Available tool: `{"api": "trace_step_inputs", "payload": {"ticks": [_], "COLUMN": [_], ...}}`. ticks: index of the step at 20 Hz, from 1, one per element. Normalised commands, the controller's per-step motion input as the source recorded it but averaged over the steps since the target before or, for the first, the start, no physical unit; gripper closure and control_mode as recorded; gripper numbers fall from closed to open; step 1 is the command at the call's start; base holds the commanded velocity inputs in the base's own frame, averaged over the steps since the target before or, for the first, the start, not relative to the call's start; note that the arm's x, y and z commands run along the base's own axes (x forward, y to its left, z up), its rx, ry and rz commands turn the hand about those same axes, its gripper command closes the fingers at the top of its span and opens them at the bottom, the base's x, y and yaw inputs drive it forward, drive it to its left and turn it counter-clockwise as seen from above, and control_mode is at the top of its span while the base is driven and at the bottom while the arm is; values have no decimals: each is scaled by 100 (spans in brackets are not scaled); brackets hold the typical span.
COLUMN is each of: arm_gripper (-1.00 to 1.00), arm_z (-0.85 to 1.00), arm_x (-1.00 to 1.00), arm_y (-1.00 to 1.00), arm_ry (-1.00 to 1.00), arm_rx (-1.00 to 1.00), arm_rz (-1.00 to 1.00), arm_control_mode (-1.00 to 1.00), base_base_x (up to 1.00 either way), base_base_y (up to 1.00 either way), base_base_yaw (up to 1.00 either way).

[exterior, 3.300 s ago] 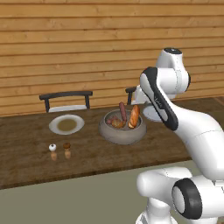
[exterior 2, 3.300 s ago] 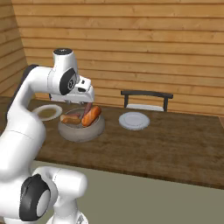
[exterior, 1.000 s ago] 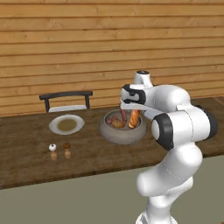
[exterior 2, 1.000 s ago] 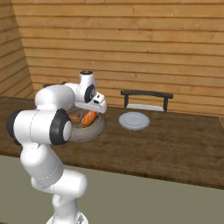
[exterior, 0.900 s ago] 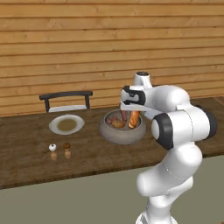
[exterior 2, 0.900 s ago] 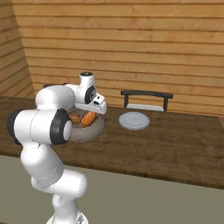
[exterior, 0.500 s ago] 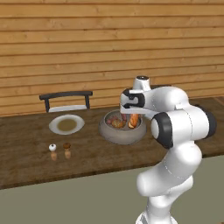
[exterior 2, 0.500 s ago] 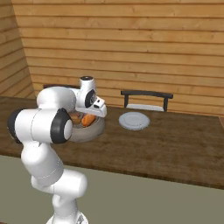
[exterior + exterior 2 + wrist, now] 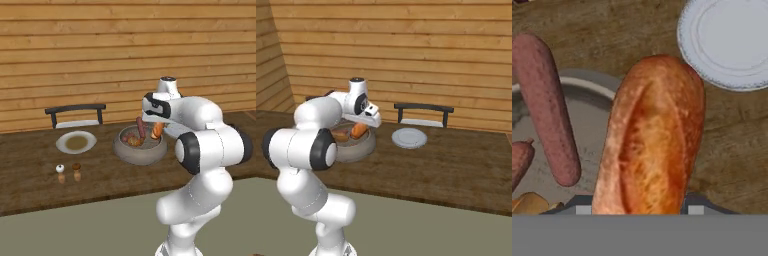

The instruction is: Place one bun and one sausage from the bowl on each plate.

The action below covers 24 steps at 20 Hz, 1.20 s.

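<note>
A golden-tan bun (image 9: 652,140) is held up above the grey bowl (image 9: 587,85), with my gripper (image 9: 637,207) shut on its lower end, a pad against each side. A reddish-brown sausage (image 9: 547,110) stands tilted in the bowl beside it, and more pieces lie lower down. In the left base view the gripper (image 9: 156,122) reaches down over the bowl (image 9: 140,152), where the sausage (image 9: 141,128) sticks up. The plate with an olive-brown centre (image 9: 76,142) lies left of the bowl. The plain white plate (image 9: 409,137) lies on its other side.
A dark chair (image 9: 75,112) stands behind the wooden counter against the plank wall. Two small shakers (image 9: 60,172) (image 9: 76,171) sit near the counter's front edge, ahead of the olive-centred plate. My arm arches over the bowl's right side in the left base view.
The jaws have narrowed from wide open until they press the bun's sides. The hand has risen a little from the bowl. Plates and bowl have not moved.
</note>
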Motion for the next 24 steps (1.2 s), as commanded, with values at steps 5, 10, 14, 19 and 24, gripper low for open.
{"api": "trace_step_inputs", "payload": {"ticks": [5, 10, 14, 19, 24], "arm_gripper": [100, 100, 100, 100, 100], "arm_z": [23, 0, -10, -4, -27], "arm_x": [0, 34, 99, 49, 44], "arm_y": [-98, -100, -100, -84, -42], "arm_ry": [-7, -1, 16, 1, 0], "arm_rx": [0, 1, 0, 5, 1], "arm_rz": [8, 17, 22, 26, 21], "arm_control_mode": [-100, -100, -100, -100, -100], "base_base_x": [0, 0, 0, 0, 0], "base_base_y": [0, 0, 0, 0, 0], "base_base_yaw": [0, 0, 0, 0, 0]}}
